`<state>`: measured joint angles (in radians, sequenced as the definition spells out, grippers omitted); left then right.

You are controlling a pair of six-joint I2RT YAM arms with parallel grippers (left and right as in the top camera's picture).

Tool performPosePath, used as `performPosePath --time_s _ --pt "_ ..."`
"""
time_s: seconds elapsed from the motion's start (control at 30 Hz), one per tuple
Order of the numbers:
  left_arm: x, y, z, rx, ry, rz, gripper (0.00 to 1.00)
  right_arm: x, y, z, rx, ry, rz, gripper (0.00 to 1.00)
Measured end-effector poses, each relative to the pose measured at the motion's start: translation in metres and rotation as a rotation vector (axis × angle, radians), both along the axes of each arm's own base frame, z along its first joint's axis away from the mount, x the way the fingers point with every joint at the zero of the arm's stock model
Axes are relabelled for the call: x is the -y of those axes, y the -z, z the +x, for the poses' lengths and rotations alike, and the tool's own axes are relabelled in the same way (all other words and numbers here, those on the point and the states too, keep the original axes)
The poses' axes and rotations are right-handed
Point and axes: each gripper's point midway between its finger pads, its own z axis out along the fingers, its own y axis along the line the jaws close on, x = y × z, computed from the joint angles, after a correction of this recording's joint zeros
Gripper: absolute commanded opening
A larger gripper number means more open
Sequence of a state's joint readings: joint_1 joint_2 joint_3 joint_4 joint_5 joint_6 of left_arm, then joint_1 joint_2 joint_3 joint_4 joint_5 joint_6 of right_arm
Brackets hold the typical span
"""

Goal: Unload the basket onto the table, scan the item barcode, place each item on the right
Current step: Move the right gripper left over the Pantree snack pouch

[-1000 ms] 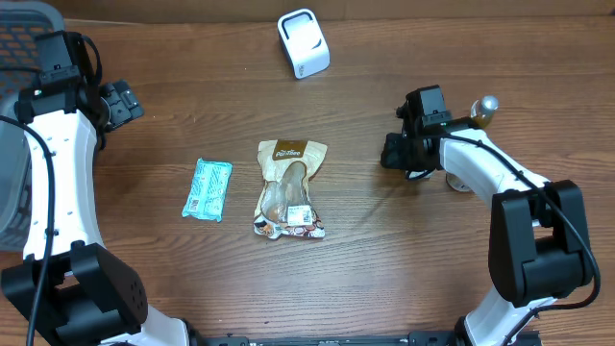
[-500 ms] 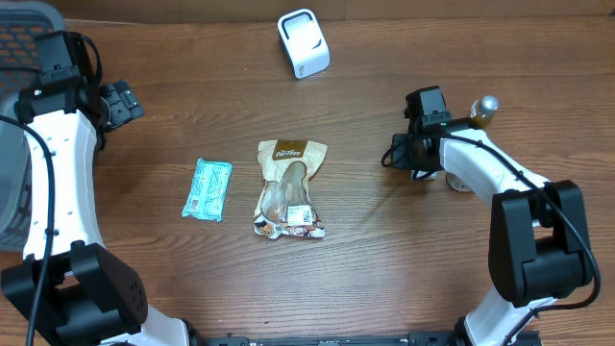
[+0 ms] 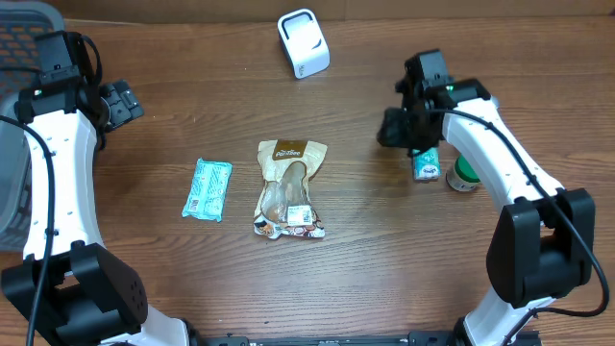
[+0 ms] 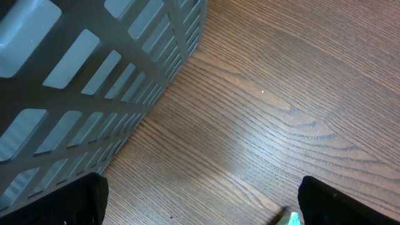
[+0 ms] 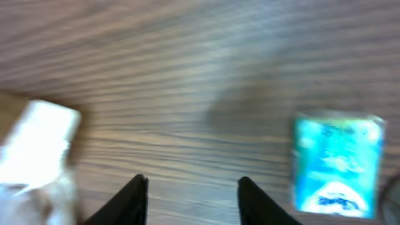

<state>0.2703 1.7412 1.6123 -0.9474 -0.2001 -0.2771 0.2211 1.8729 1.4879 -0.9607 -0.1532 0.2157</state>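
Observation:
The white barcode scanner [image 3: 304,43] stands at the far middle of the table. A small teal box [image 3: 427,163] lies beside a green-capped bottle [image 3: 463,175] on the right. My right gripper [image 3: 394,130] hovers just left of the box, open and holding nothing. In the right wrist view, bare wood shows between the fingers [image 5: 134,200], and the teal box [image 5: 337,162] is off to their right. A snack pouch [image 3: 290,189] and a teal packet [image 3: 208,189] lie mid-table. My left gripper [image 3: 120,101] is open at the far left, holding nothing.
A grey slatted basket [image 3: 19,38] fills the far left corner and looms close in the left wrist view [image 4: 94,62]. A corner of the teal packet [image 4: 292,219] shows by the left gripper's right finger. A blurred white shape [image 5: 37,144] sits left of the right gripper.
My right gripper has opened and pulled toward the far side, uncovering the small teal box beside the bottle. The left arm has not moved.

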Motion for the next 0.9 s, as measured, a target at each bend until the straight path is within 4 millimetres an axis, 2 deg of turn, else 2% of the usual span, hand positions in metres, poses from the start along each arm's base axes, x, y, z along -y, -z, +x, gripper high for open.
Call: performPosePath --time_s 0.07,0.23,0.9 --pt "0.000 0.000 0.000 0.000 0.000 0.000 1.00 -0.009 -0.003 0.000 0.003 -0.020 0.034 1.00" --pt "0.000 0.000 0.000 0.000 0.000 0.000 1.00 -0.024 -0.007 -0.002 0.001 -0.047 0.100 1.00" --pt "0.000 0.000 0.000 0.000 0.000 0.000 1.00 -0.039 -0.010 -0.010 -0.029 -0.077 0.173 1.00"
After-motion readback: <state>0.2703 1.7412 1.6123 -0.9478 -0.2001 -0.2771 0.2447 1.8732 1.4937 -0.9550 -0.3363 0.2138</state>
